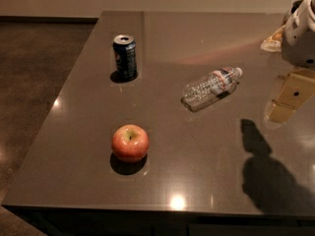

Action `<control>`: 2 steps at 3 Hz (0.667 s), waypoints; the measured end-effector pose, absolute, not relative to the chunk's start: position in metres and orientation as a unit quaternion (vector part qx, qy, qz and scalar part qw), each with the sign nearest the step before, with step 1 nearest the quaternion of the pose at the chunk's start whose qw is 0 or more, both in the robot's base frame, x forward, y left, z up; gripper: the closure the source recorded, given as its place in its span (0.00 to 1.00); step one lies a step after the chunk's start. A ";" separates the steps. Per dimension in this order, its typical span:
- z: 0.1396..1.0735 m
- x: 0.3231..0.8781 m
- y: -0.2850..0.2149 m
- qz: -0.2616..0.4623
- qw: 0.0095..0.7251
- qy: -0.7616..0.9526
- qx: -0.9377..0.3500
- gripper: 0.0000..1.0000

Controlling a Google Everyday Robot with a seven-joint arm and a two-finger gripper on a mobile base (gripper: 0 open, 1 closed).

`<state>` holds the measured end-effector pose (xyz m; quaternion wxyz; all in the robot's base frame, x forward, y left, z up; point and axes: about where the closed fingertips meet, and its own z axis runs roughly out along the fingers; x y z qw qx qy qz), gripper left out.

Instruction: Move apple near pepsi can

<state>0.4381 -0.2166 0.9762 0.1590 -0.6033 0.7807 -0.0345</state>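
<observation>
The red apple (130, 142) with a yellow-green patch at its stem sits on the dark table (74, 146), front left of centre. The dark blue pepsi can (125, 56) stands upright further back on the left, well apart from the apple. My gripper (299, 38) shows as a white housing and open tan fingers at the right edge, above the table's far right. It is far from both the apple and the can and holds neither.
A clear plastic bottle (211, 86) lies on its side in the middle of the table, right of the can. One of my gripper's fingers shows at the back right. The arm's shadow (268, 173) falls front right. The table's left edge drops to the floor (29, 82).
</observation>
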 end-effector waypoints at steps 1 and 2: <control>0.976 0.438 -0.217 -0.035 0.159 0.781 -0.603 0.00; 0.970 0.437 -0.209 -0.025 0.171 0.777 -0.605 0.00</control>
